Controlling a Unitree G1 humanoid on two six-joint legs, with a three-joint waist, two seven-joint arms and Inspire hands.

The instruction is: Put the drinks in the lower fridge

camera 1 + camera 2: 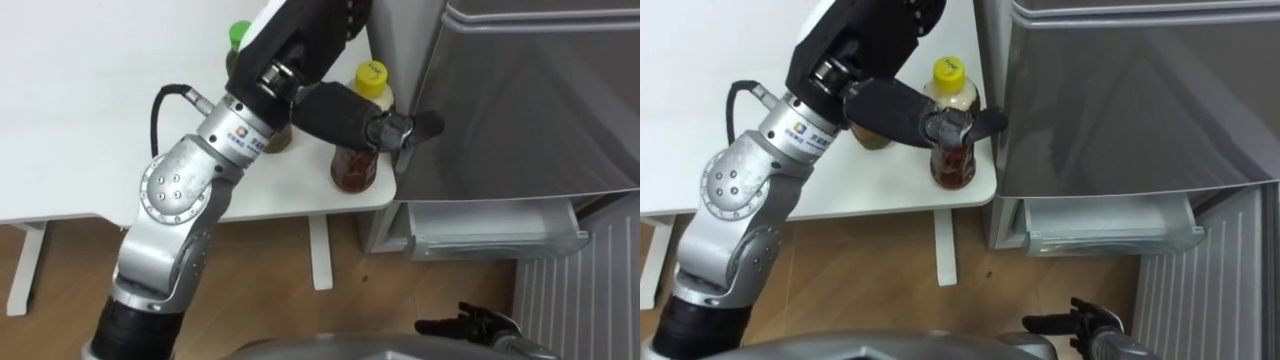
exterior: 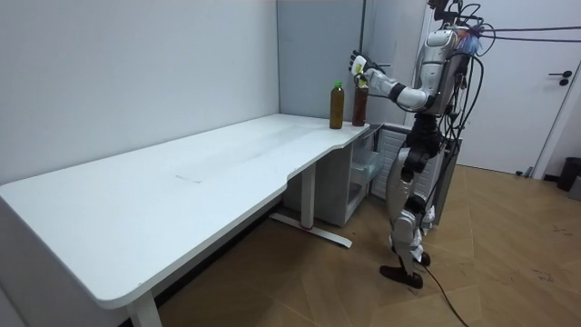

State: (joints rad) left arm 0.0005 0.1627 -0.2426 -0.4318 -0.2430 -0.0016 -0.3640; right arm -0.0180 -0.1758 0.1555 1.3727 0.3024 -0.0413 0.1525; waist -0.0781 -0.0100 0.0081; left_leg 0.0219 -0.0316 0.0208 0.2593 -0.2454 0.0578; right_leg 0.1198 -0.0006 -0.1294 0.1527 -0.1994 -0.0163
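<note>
Yellow-capped drink bottle (image 1: 355, 168) upright at corner of white table (image 1: 80, 100), just beside fridge (image 1: 520, 100); left hand (image 1: 345, 112) lies across its neck, grip cannot be told; green-capped bottle (image 1: 238, 35) behind arm; right hand (image 1: 470, 325) low, fingers loosely straight.

Long white counter (image 2: 182, 195) running along a plain grey wall (image 2: 136, 73), wood floor (image 2: 300, 282) underneath, white door (image 2: 522, 109) over on the room view's right.
</note>
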